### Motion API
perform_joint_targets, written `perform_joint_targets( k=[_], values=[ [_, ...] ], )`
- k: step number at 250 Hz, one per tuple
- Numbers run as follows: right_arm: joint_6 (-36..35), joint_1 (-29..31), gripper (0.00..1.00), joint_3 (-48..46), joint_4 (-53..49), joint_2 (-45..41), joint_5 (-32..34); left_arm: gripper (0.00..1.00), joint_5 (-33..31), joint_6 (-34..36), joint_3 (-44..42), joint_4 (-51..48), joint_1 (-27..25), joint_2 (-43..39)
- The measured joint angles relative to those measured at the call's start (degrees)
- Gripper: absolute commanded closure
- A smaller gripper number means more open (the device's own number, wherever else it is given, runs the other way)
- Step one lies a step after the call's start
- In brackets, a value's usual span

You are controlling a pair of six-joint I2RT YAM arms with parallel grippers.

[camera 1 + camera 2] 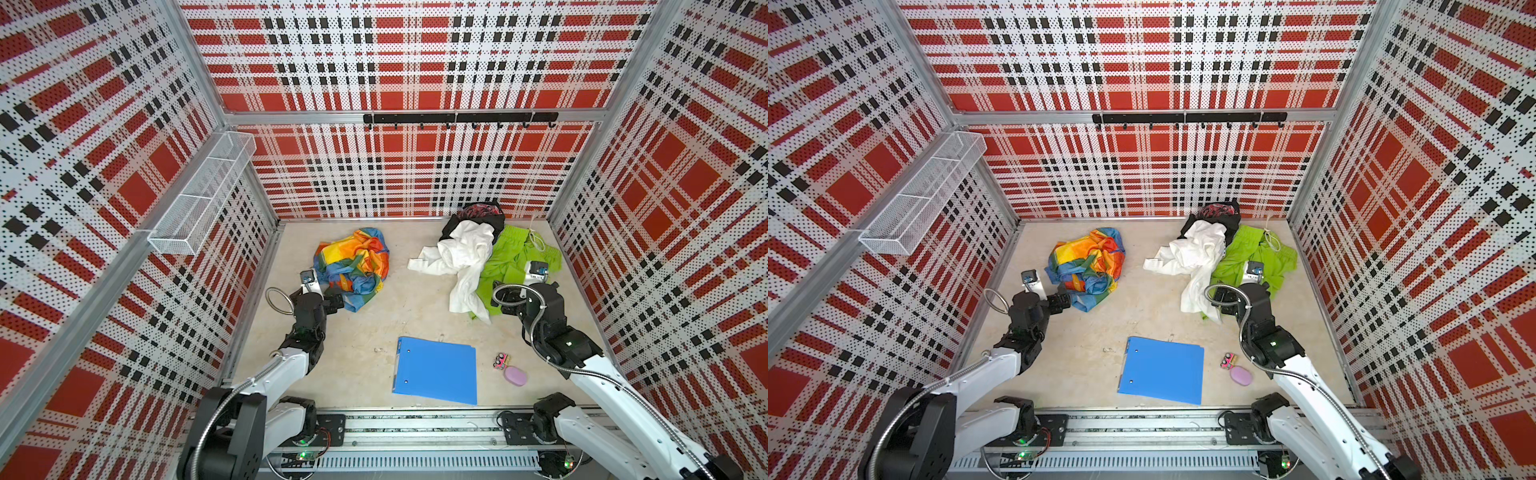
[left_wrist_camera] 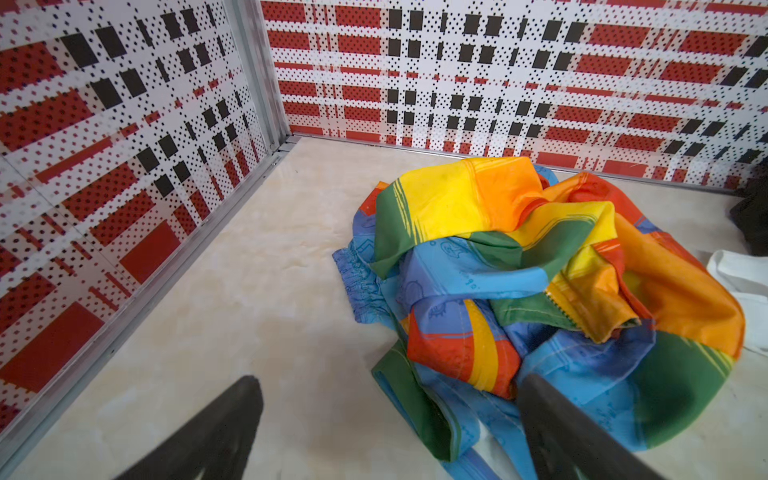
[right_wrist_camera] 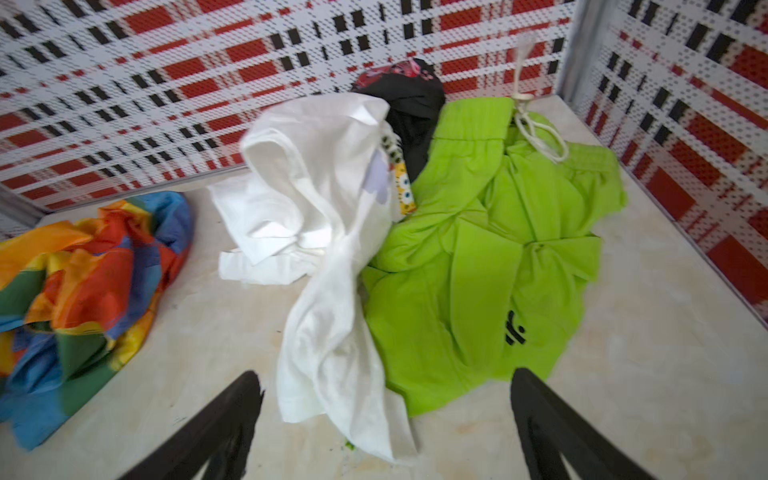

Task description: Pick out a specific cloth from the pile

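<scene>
The left gripper [image 2: 388, 380] — jaws spread wide, holding nothing — is the nearer tool: the crumpled, thin rainbow-patched cloth [image 1: 353, 262] lies just ahead of it, toward the far edge of the beige bench [image 1: 374, 332]. Well apart to the right, by the far-right corner, the heaped pile [image 1: 465, 253] of white, lime-green and black garments faces the equally wide, empty right gripper [image 3: 384, 374].

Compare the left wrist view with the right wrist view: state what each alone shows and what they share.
Left wrist only: the open left gripper and the gathered blue elastic hem of the thin rainbow-patched cloth. Right wrist only: the open right gripper, the lime-green fabric shorts and their white cord drawstring. Both: the rainbow cloth, the crumpled white garment (just an edge in the left wrist view), the beige tabletop.
</scene>
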Motion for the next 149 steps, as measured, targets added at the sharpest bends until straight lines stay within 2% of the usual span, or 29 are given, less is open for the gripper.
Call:
perform_joint_targets(
  k=[56, 88, 121, 149],
  values=[
    [-3.34, -10.78, 0.00, -1.57, 8.09, 2.95, -3.65, 0.01, 0.63, 3.78, -2.23, 15.04, 1.11, 10.27],
    [-5.11, -13.57, 0.00, -2.71, 13.27, 7.39, -4.63, 0.01, 0.87, 6.58, -2.23, 20.79, 0.96, 12.92],
    [-6.84, -15.19, 0.00, -4.37, 18.62, 12.33, -5.20, 0.01, 2.08, 8.37, -4.04, 31.56, 1.33, 18.16],
    [-8.79, -15.91, 0.00, -5.95, 23.06, 15.28, -5.29, 0.01, 4.00, 8.50, -5.40, 33.83, 2.75, 20.22]
  ],
)
